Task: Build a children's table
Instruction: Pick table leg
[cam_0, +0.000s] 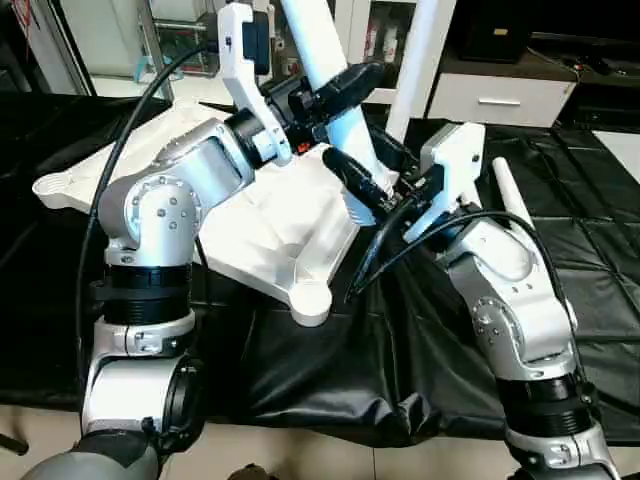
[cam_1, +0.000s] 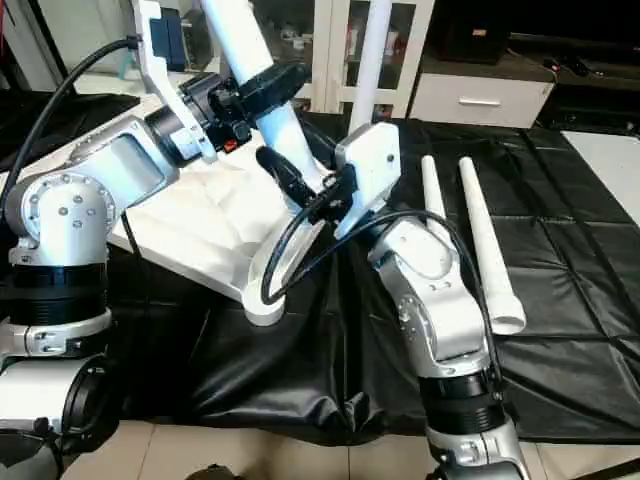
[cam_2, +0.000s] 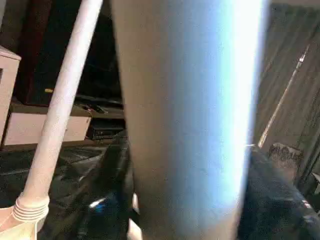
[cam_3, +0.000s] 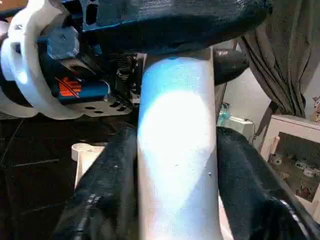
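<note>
Your left end effector (cam_0: 335, 90) has its fingers around the upper part of the slanted white leg (cam_1: 258, 70), and your right end effector (cam_0: 362, 185) clamps the same leg lower, both forearms raised over the upturned tabletop (cam_0: 250, 225) on the table (cam_0: 300, 370). A second leg (cam_1: 368, 60) stands in the far corner; two more legs (cam_1: 480, 240) lie at your right.

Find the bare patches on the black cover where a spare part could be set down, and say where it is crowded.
Free: black cover right of the two loose legs, and the front strip below the tabletop. Crowded: the tabletop's near corner, where both grippers meet around a leaning leg.
</note>
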